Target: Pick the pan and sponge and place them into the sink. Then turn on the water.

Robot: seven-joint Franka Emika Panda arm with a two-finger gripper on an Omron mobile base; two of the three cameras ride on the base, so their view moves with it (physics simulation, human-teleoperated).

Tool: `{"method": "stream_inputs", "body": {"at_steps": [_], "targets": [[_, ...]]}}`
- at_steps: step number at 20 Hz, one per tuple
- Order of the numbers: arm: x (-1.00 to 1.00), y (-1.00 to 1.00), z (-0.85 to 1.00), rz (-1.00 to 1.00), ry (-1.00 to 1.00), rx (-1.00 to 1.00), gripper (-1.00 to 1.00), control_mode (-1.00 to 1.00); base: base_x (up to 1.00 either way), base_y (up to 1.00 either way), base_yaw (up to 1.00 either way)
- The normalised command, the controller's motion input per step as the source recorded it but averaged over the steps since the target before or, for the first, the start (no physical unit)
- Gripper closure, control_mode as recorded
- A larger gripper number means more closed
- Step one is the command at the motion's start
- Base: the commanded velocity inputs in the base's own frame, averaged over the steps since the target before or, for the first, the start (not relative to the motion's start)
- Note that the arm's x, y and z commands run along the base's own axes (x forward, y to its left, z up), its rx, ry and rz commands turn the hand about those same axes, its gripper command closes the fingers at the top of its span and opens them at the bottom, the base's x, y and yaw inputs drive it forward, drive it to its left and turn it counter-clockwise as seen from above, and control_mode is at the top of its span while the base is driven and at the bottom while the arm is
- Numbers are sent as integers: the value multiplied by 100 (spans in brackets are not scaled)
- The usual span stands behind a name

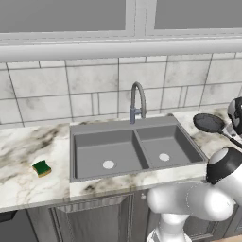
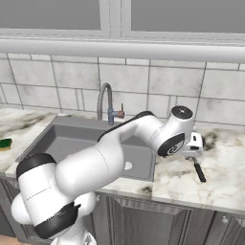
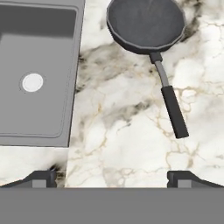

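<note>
- While the hand (image 3: 112, 177) hangs over the marble surface (image 3: 122, 131) to the right of the sink (image 3: 72, 87), I see its two dark fingertips (image 3: 41, 178) spread as wide as they go, with nothing between them.
- From the hand view, the pan (image 3: 144, 24) sits on the surface just beside the sink's right rim, its round dark bowl at the top of the picture and empty.
- Its handle (image 3: 174, 111) runs from the bowl down toward the hand, a thin grey neck that widens into a black grip; the grip's end lies apart from the fingertips, not touching either one.
- On the left base view I've got the pan (image 1: 208, 123) at the far right of the surface, near the back corner of the sink (image 1: 123, 124), with the arm's dark joints partly in front of its handle.
- On the right base view the arm reaches over the right basin, and the handle's black end (image 2: 199, 172) pokes out below the wrist onto the marble.
- The sponge (image 1: 42, 168), green on top with yellow beneath, lies on the surface well to the left of the sink, well apart from the pan; I catch it again at the left edge of the right base view (image 2: 5, 143).
- Both basins are bare, each with a pale round drain (image 1: 108, 164).
- The arched faucet (image 1: 137, 101) stands behind the divider, and I see no water running.
</note>
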Motion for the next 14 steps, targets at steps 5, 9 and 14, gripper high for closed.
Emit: {"method": "stream_inputs", "body": {"at_steps": [5, 9, 14], "targets": [[0, -24, -23, 0, 0, 0, -100, -100, 0, 0, 0], [0, -23, -24, 0, 0, 0, -100, -100, 0, 0, 0], [3, -23, -26, 0, 0, 0, -100, -100, 0, 0, 0]]}}
